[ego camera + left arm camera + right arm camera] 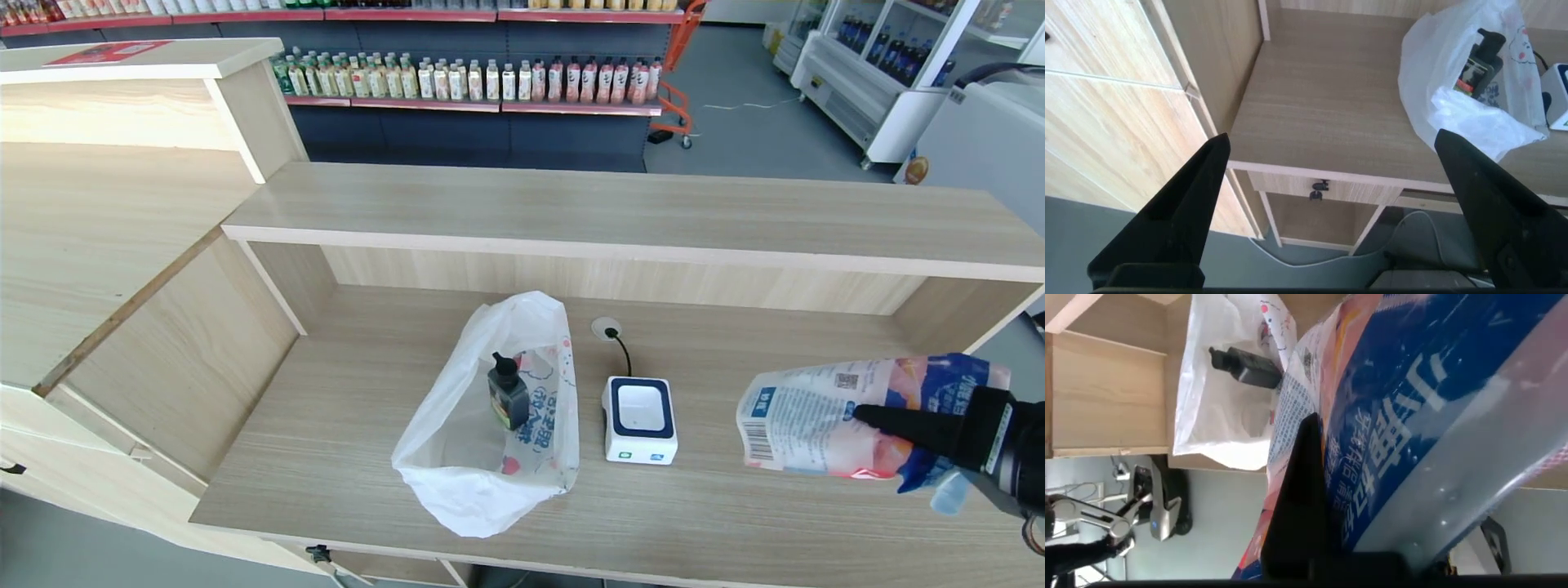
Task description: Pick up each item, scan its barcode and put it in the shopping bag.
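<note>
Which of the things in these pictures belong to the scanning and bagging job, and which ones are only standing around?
Job: packet held in the right gripper; scanner; shopping bag; dark bottle inside the bag.
Not job: drink shelves in the background; display fridge.

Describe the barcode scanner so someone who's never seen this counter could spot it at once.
On the lower surface of the light wooden checkout counter, look between the white plastic shopping bag and the held packet. The barcode scanner is the small white box there, set apart by a dark blue frame around its top window and a black cable behind.
</note>
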